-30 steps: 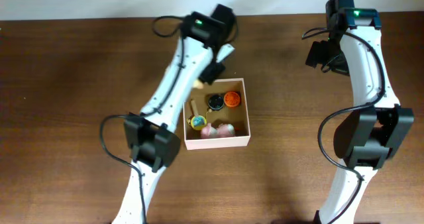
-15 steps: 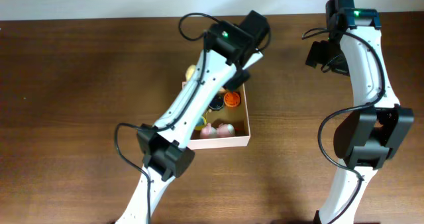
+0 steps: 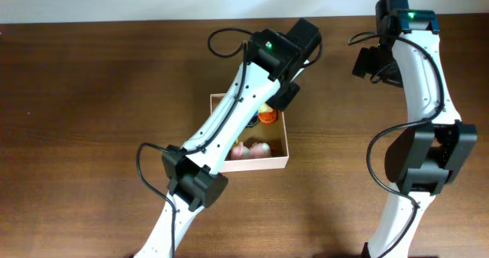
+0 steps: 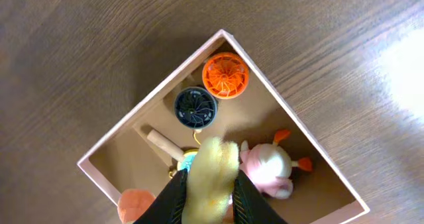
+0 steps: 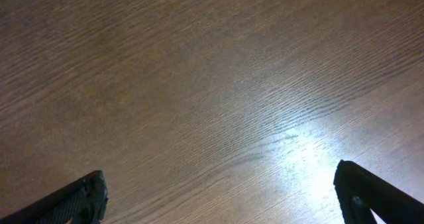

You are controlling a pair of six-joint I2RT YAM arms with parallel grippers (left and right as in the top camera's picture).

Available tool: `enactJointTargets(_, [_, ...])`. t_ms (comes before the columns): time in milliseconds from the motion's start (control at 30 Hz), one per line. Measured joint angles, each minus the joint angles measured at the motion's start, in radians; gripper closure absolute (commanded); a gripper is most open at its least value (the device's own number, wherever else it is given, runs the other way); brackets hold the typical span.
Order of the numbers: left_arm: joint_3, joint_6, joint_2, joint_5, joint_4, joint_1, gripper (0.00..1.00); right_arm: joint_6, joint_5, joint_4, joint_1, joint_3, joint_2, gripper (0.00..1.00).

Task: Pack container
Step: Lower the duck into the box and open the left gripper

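Container (image 3: 260, 163): sits on the brown wooden tabletop (image 3: 92, 98) near its middle, white walls outside and tan inside, open on top; the left arm crosses over its left side.
Container from the left wrist (image 4: 152, 101): seen corner-on, directly under the camera.
Left pincer (image 4: 209, 184): pressed in on a pale yellow plush toy (image 4: 211, 177), one black finger on each side, hanging above the container's inside.
Orange round toy (image 4: 226, 75): in the far corner of the container, close to the wall.
Dark round toy (image 4: 195, 107): just beside the orange one, nearer the middle.
Pink and white plush (image 4: 265, 168): lies on the container floor to the right of the held toy, with small orange parts sticking out.
Wooden stick (image 4: 162, 144): lies slanted on the floor at the left; its near end is in view at the blue round piece.
Peach-coloured piece (image 4: 134, 204): at the lower left, cut off by the picture edge; what it is I cannot tell.
Right pincer (image 5: 220, 174): spread wide over bare tabletop, well apart from the container, at the far right side.
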Motion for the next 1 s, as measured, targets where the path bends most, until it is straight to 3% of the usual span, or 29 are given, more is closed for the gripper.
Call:
enactJointTargets(233, [-0.172, 0.009, 0.0, 0.0, 0.012, 0.003, 0.98, 0.0, 0.0, 0.0, 0.0, 0.0, 0.0, 0.01])
enactJointTargets(467, [-0.364, 0.129, 0.0, 0.001, 0.072, 0.003, 0.98, 0.001, 0.0, 0.0, 0.0, 0.0, 0.0, 0.01])
enactJointTargets(733, [-0.393, 0.235, 0.0, 0.001, 0.148, 0.003, 0.98, 0.001, 0.0, 0.0, 0.0, 0.0, 0.0, 0.01])
enactJointTargets(1000, [-0.398, 0.262, 0.0, 0.003, 0.235, 0.003, 0.98, 0.001, 0.0, 0.0, 0.0, 0.0, 0.0, 0.01])
